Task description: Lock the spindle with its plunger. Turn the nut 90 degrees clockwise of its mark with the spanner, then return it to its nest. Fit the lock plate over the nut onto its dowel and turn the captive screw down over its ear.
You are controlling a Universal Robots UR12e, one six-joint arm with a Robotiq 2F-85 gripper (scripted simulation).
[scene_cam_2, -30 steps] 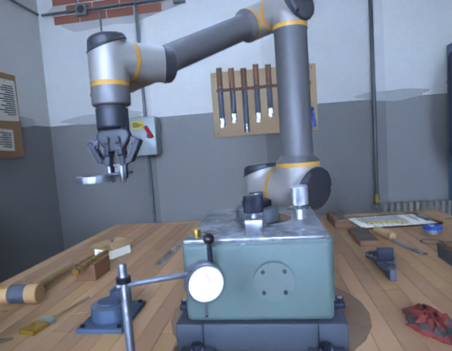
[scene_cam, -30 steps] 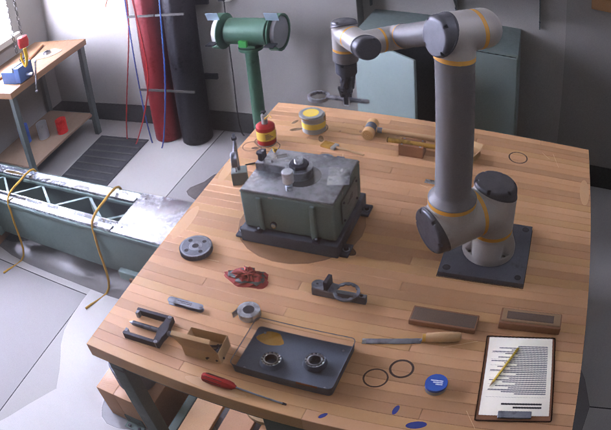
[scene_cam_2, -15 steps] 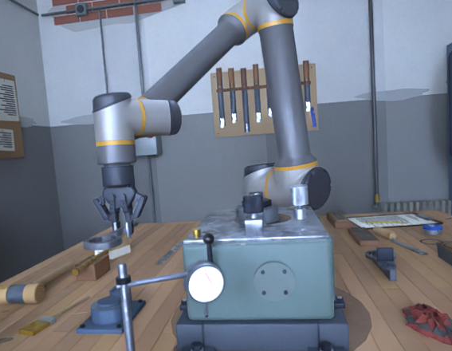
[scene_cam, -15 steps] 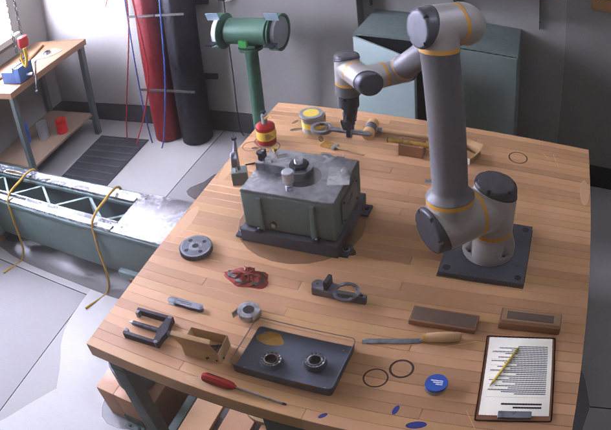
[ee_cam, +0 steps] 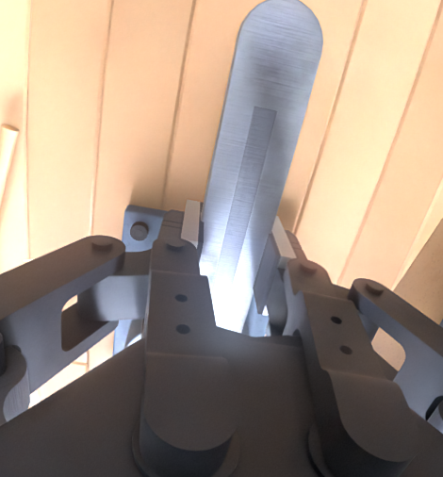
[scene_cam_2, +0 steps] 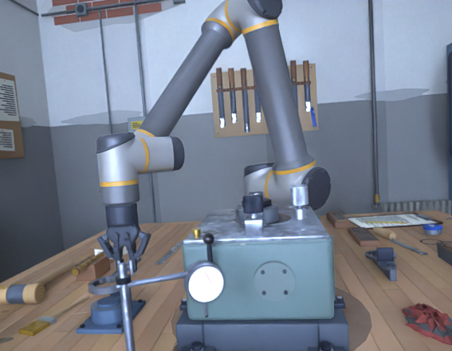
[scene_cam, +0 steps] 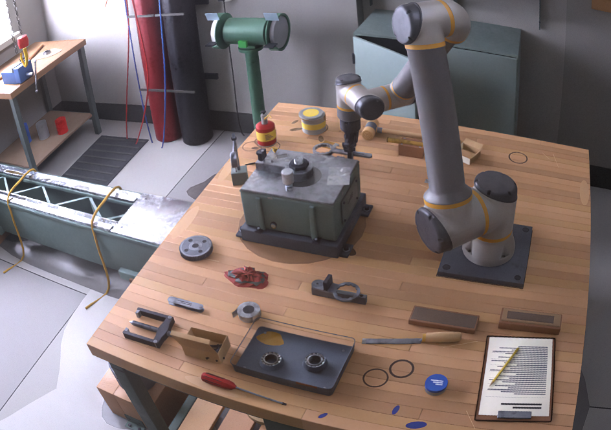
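My gripper (scene_cam: 350, 152) (scene_cam_2: 123, 259) (ee_cam: 240, 264) is low over the bench behind the gearbox, gripping the flat steel spanner (scene_cam: 340, 150) (scene_cam_2: 101, 285) (ee_cam: 254, 155) by its handle. The spanner lies level, with its ring end toward the yellow-topped tin. In the wrist camera its handle runs away from me over the planks. The green gearbox (scene_cam: 301, 199) (scene_cam_2: 257, 271) carries the nut (scene_cam: 298, 163) (scene_cam_2: 254, 203) on top. A silver plunger knob (scene_cam: 287, 178) (scene_cam_2: 299, 199) stands near the nut. The lock plate (scene_cam: 339, 291) (scene_cam_2: 382, 260) rests on a holder on the front half of the bench.
A yellow-topped tin (scene_cam: 312, 120) stands left of the gripper. A mallet (scene_cam: 369, 130) (scene_cam_2: 20, 294) and a wood block (scene_cam: 411, 147) lie to the right of it. A dial gauge on a stand (scene_cam_2: 201, 284) sits against the gearbox. My arm's base (scene_cam: 486, 248) is to the right.
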